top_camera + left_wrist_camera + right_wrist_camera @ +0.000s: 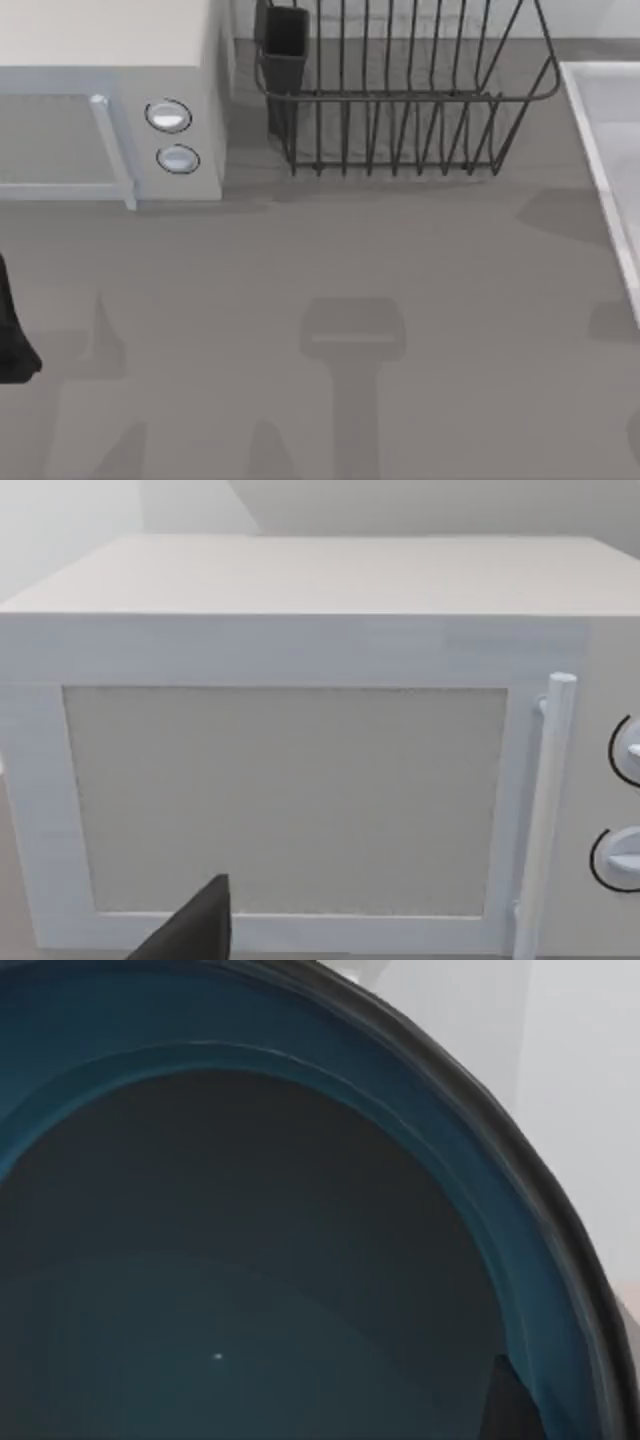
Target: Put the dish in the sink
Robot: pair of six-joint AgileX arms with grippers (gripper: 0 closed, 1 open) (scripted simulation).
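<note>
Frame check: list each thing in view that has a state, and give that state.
microwave: door shut, upright at the table's back left.
dish rack: upright at the back.
dish: very close before the right wrist camera, inside facing it.
sink: at the table's right edge, rim visible.
left hand: facing the microwave door.

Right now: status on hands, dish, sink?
Left hand parked facing the microwave. Dish close up at the right wrist camera, grip unconfirmed. Sink at table's right edge; wire rack beside it.

A kitchen: white microwave (pixel 110 100) on a grey counter (pixel 320 300); black wire dish rack (pixel 400 100); sink (pixel 610 150) beside it.
</note>
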